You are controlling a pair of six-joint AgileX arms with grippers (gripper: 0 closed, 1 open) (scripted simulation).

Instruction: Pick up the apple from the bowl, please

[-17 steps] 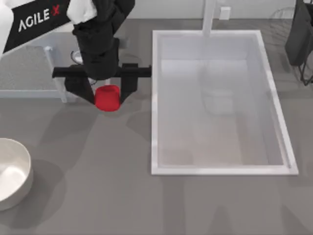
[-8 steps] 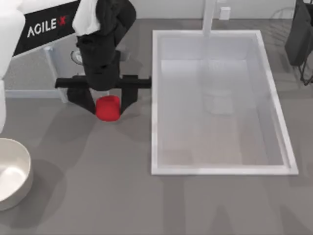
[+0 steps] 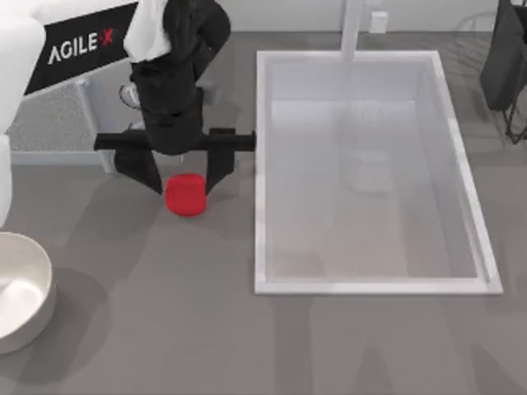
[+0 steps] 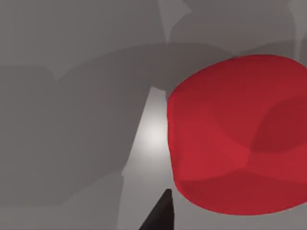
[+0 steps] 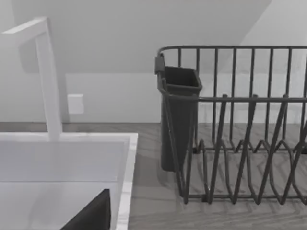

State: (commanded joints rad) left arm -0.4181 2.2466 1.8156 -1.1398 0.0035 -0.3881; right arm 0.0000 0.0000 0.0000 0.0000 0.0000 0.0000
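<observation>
The bowl sits at the counter's near-left edge, cut off by the frame so that less than half of its pale rim and glossy inside can be seen. There is one bowl, and nothing red lies in the part that shows.

Farther back on the left half of the counter there is one apple, bright red, well apart from the bowl and just left of the sink's left rim. The left gripper hangs right over it, two dark fingers spread wide to either side of the fruit's far half. From above I cannot tell whether the apple rests on the counter or hangs just off it, and the fingers do not look pressed against it (there seems to be a sliver of room on each side). The arm's black wrist does not hide the apple's far edge. In the left wrist view the apple bulges large and runs off the frame, with one dark fingertip poking in near it over grey counter.

One white sink takes the middle and right of the counter, its tap rising at the far rim. At the far-right corner stands one dark wire dish rack with a cutlery cup, cut off at the edge. The right arm is out of the top view, and whether its fingers are apart I cannot tell
</observation>
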